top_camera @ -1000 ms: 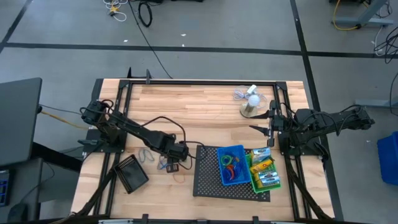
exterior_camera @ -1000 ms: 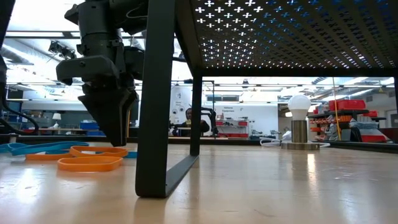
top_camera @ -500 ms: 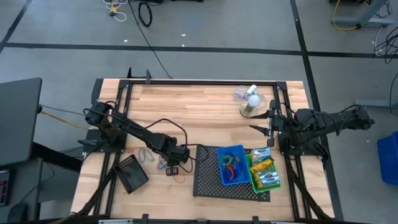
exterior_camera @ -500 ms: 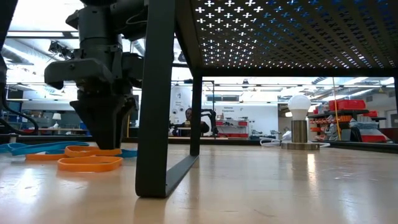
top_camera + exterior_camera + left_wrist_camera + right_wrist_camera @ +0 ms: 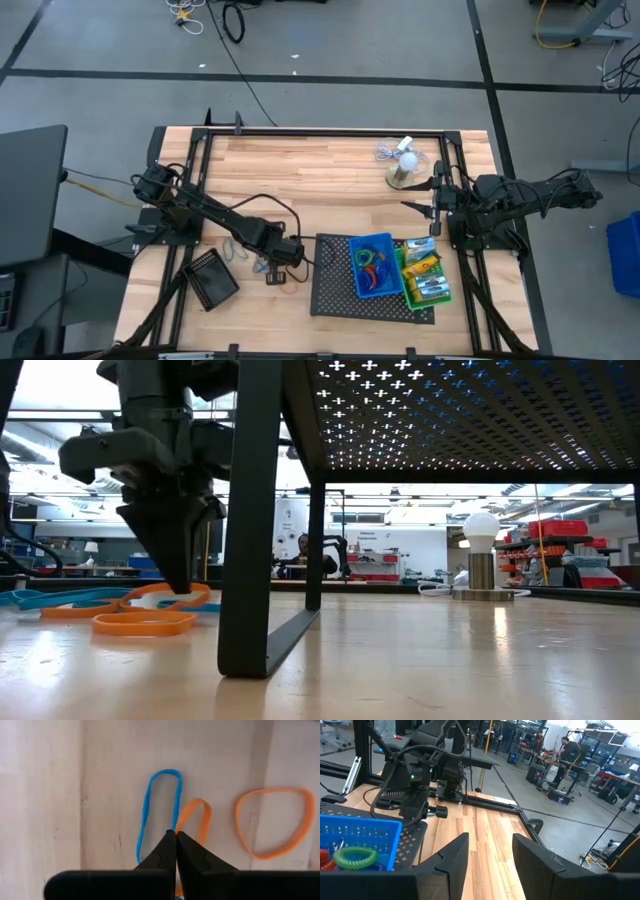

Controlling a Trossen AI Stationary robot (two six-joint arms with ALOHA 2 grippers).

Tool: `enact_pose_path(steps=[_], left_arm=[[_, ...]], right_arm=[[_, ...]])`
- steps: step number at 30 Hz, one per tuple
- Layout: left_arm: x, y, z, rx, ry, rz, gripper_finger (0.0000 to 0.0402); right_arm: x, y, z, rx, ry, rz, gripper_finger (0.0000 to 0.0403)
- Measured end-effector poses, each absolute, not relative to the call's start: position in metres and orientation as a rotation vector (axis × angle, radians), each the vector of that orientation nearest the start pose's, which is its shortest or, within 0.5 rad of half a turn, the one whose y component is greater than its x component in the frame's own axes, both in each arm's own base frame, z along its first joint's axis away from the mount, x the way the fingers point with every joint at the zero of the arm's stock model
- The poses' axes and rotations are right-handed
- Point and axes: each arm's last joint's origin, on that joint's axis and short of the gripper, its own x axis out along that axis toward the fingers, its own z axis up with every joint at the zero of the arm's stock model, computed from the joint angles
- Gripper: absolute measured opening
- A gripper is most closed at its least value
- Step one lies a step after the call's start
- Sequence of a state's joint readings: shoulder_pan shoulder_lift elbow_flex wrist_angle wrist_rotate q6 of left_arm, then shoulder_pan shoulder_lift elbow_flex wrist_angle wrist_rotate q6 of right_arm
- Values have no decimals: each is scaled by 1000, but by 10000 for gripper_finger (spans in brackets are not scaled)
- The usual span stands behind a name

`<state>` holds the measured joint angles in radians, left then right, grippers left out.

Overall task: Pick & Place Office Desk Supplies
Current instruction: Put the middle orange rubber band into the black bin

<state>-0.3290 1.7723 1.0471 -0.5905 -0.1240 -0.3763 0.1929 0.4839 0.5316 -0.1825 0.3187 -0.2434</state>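
Wooden table in a workshop with a grey floor. The left gripper (image 5: 175,834), fingers pressed together, pinches an orange rubber-band loop (image 5: 196,822) just right of the black mesh tray (image 5: 335,290); a blue loop (image 5: 159,805) and a second orange loop (image 5: 272,821) lie beside it. The step in hand appears to be the pick. Next, probably lift clear and carry left to the black mesh tray. The right gripper (image 5: 487,852), fingers spread, waits at the table's right edge.

Under my wrist I count three loops — one blue band (image 5: 160,810), two orange bands (image 5: 272,822); three bins (image 5: 374,264) overall.
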Motion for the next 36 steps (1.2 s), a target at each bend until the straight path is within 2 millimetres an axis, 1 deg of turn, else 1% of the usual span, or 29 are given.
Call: enact_pose_path(steps=[3,5,11,13,18,23,28,31,33,36], left_arm=[[300,-104,152,-14,1306,98,4],[297,-108,157,19,1325,130,3],[291,-123,185,102,1333,222,2],[286,-128,196,116,1328,242,2],[263,-140,221,85,1303,254,1],[230,-153,239,36,1332,297,1],[197,-164,247,6,1468,304,1],[184,-174,247,-10,1514,274,1],[178,-179,241,-18,1521,252,1],[171,-180,224,-32,1552,242,1]], right_arm=[[122,15,285,-276,142,-109,160],[122,15,286,-276,139,-109,160],[122,15,286,-273,139,-110,160],[122,15,286,-273,139,-110,160],[122,15,286,-272,135,-110,160],[122,15,286,-271,132,-108,160],[122,15,286,-270,131,-107,160],[122,15,286,-260,131,-107,160],[122,15,286,-253,130,-108,160],[122,15,286,-251,130,-108,160]])
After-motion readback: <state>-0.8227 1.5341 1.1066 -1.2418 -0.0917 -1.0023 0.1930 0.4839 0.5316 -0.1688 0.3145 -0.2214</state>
